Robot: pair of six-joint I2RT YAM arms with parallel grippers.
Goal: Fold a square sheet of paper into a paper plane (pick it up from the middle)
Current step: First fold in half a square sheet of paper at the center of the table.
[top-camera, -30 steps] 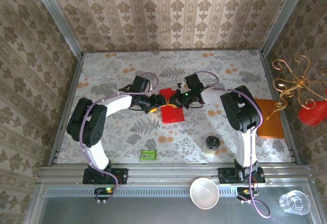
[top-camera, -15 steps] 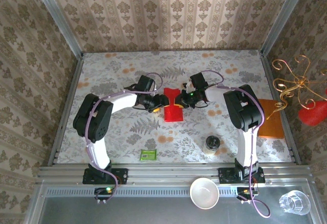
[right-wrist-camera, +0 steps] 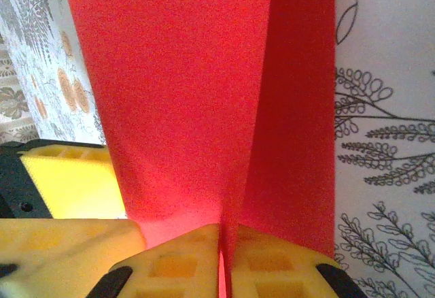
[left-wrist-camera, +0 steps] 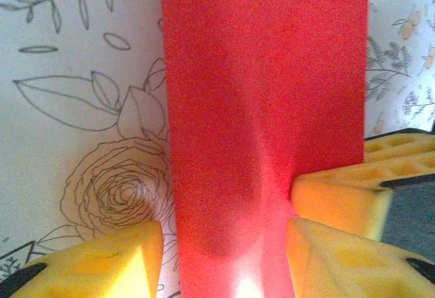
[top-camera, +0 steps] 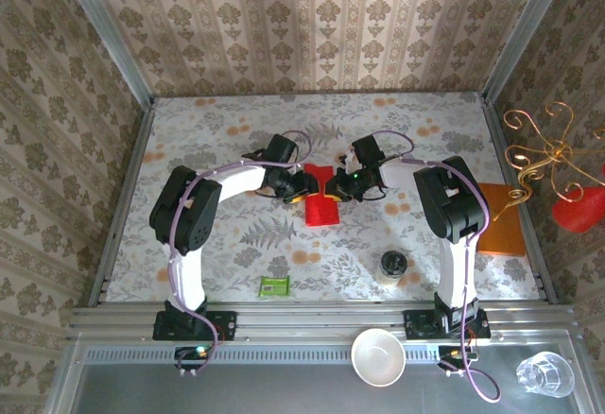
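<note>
Bright, even light; wrist views grainy, with perhaps glare low on the paper (left-wrist-camera: 265, 107).

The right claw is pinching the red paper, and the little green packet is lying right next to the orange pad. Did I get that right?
Not quite. The right gripper is pinching the red paper, but the green packet is not next to the orange pad. The packet lies on the left side near the front, and the pad lies at the right edge. The top external view shows this.
</note>
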